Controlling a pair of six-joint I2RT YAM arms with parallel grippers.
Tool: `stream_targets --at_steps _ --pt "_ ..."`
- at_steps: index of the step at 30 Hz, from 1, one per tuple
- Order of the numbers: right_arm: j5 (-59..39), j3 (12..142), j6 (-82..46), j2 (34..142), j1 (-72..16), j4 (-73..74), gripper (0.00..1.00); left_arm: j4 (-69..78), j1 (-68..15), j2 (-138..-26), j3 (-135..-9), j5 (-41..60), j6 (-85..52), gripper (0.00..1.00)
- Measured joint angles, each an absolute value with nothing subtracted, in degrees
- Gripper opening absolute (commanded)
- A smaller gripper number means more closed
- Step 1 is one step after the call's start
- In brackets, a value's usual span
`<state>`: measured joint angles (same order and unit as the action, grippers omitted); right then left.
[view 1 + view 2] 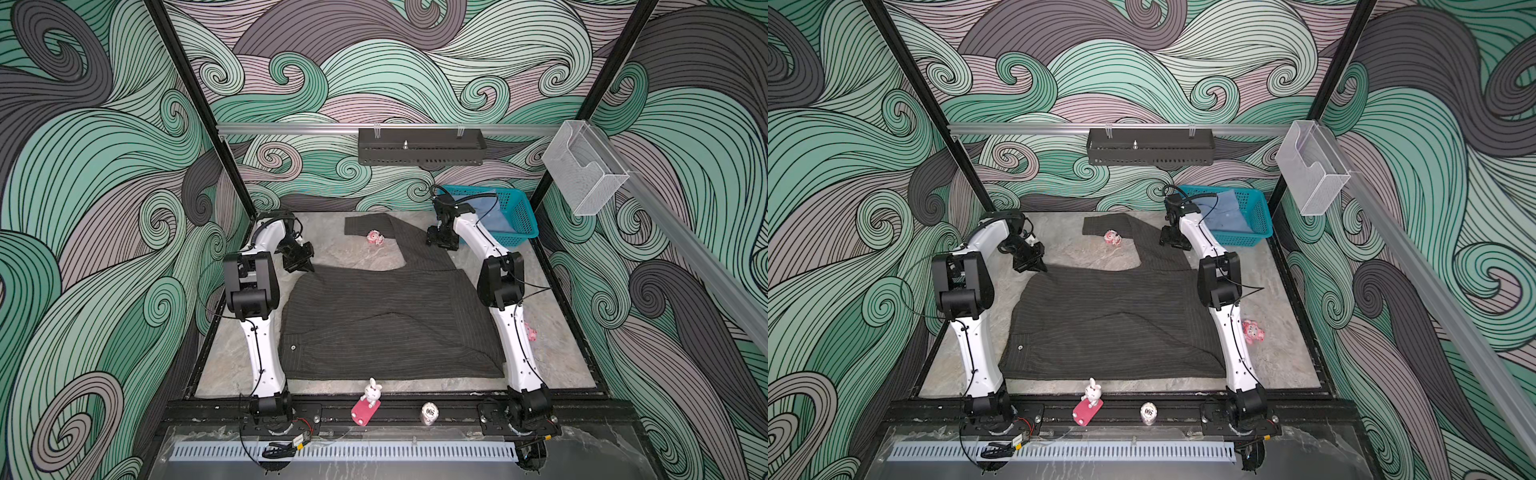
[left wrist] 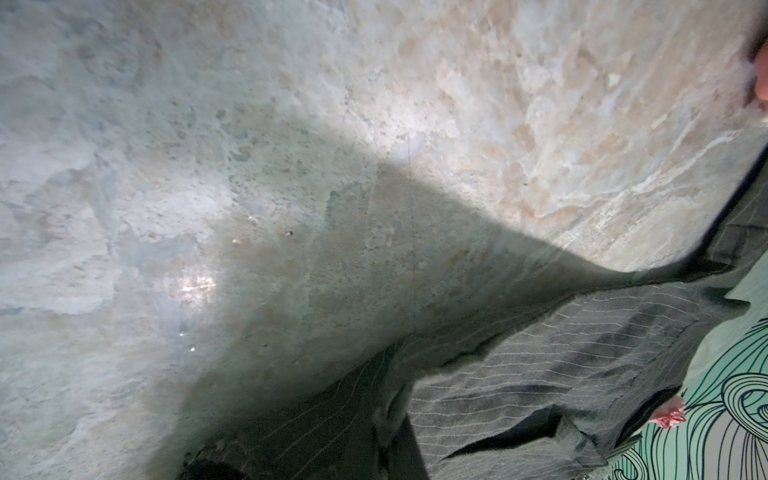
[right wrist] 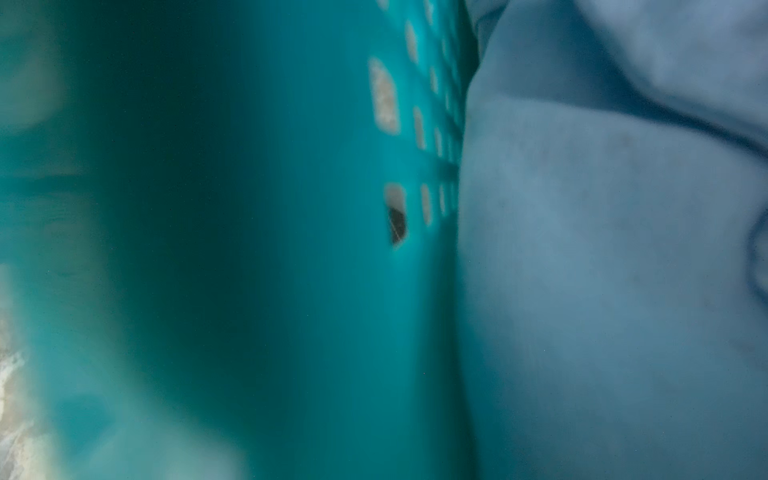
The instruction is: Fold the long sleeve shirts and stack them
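Both top views show left arm (image 1: 265, 353) elbow-up, jaws pinching pinstriped shirt (image 1: 386, 324).

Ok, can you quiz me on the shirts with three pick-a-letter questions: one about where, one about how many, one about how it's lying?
1. Where is the light blue shirt? A. in the teal basket B. on a chair C. on a hanger
2. How many shirts show? A. one B. two C. five
3. How does the dark striped shirt lie? A. rolled in a ball B. spread out on the table C. folded small and stacked
Answers: 1 A, blue cloth lies inside the basket; 2 B, one blue, one dark; 3 B, it covers the table's middle.
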<state>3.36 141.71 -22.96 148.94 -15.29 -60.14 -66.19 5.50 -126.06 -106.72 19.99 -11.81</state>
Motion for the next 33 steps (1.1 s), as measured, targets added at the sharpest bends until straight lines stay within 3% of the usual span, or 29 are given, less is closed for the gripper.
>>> stream_targets --at_steps 4,14,24,28,33 --pt "4.9 140.7 -23.0 148.4 -15.3 -60.5 0.7 -66.2 5.5 -126.0 -106.7 20.0 -11.8 0.0" --pt "6.3 115.2 -24.2 136.6 -14.3 -47.4 0.69 -66.2 5.5 -126.0 -106.7 20.2 -11.9 0.0" --pt "5.1 100.6 -25.2 128.4 -15.5 -38.7 0.65 -66.2 5.6 -123.6 -105.3 20.1 -12.1 0.0" --pt "4.0 96.4 -26.3 126.2 -16.1 -36.6 0.57 -66.0 6.2 -122.0 -103.4 20.0 -12.1 0.0" --pt "2.9 94.0 -26.9 124.7 -16.2 -35.1 0.34 -65.9 7.4 -120.9 -101.8 19.9 -12.1 0.0"
